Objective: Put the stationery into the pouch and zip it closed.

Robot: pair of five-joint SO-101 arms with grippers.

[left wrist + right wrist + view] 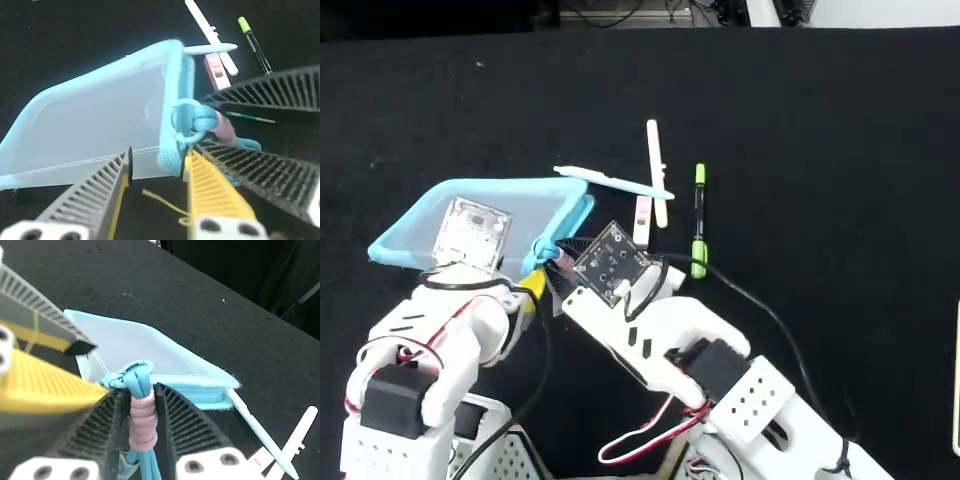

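Left hand (156,167) is part open beside the blue pouch (95,115) at its zipper end; right hand (141,395), just beside it, clamps the pink-wrapped pull cord (142,422); pens (657,170) lie just beyond

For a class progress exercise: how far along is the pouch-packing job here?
Nothing looks packed. In hand: left gripper holds nothing, right gripper pinches the pouch's zip cord. To do: white pen, green pen, blue pen and eraser lie outside; then zipping.
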